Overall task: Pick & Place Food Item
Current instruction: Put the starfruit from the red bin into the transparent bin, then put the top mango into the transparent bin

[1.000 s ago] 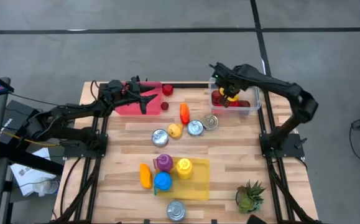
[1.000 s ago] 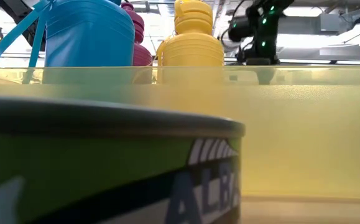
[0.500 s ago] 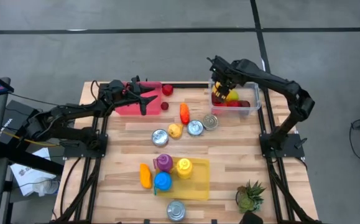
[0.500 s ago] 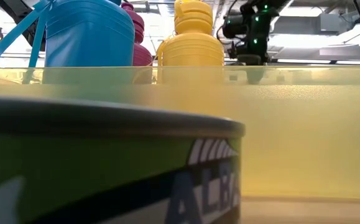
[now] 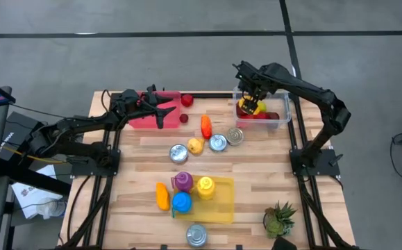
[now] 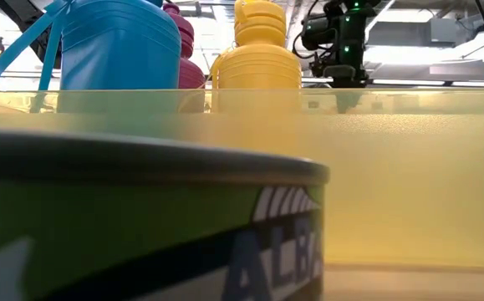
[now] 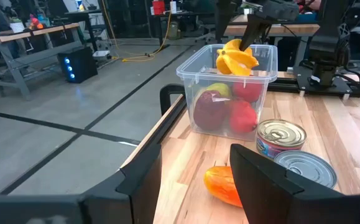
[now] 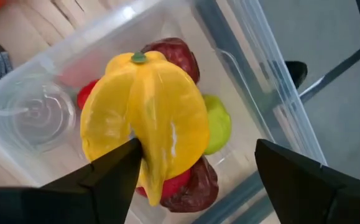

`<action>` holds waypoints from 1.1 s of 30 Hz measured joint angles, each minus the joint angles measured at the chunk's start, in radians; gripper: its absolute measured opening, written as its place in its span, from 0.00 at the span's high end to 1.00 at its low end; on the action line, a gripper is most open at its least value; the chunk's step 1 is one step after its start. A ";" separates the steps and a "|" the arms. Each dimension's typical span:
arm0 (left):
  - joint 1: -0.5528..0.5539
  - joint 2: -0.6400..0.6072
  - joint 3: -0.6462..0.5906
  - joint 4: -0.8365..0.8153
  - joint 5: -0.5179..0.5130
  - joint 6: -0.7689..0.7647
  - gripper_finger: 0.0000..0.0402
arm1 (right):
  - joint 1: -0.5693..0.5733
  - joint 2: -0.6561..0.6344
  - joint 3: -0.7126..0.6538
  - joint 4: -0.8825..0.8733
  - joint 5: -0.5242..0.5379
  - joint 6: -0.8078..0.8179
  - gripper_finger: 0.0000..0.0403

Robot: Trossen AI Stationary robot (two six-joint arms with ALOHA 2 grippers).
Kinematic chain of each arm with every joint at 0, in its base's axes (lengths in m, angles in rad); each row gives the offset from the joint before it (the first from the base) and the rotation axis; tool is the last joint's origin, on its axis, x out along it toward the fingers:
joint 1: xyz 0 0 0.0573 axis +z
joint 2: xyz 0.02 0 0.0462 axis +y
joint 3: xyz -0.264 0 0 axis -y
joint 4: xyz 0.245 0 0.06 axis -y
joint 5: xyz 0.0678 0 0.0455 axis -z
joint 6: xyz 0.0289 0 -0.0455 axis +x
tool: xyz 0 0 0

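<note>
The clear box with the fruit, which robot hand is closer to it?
The right hand. It hangs right over the clear box, open, with a yellow fruit below its fingers. The left hand is far across the table, by the pink tray.

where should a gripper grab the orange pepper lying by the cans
Across the middle of the orange pepper, from straight above. It lies flat on the table, long axis running front to back, so the fingers close on its narrow sides. One can sits near its front end, so stay mid-body, I'd judge.
</note>
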 joint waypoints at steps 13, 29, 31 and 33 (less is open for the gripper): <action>0.000 0.000 0.000 0.001 0.000 0.000 0.55 | -0.048 0.061 0.008 -0.165 0.257 0.114 0.25; 0.000 0.000 0.000 0.009 0.000 0.000 0.55 | 0.062 0.083 0.006 -0.135 0.221 0.019 0.25; 0.000 0.000 0.000 0.008 0.000 0.000 0.55 | 0.076 0.089 0.005 -0.133 0.224 -0.014 0.25; 0.000 0.000 0.000 0.007 0.000 0.000 0.55 | 0.095 0.085 0.006 -0.109 0.220 -0.038 0.25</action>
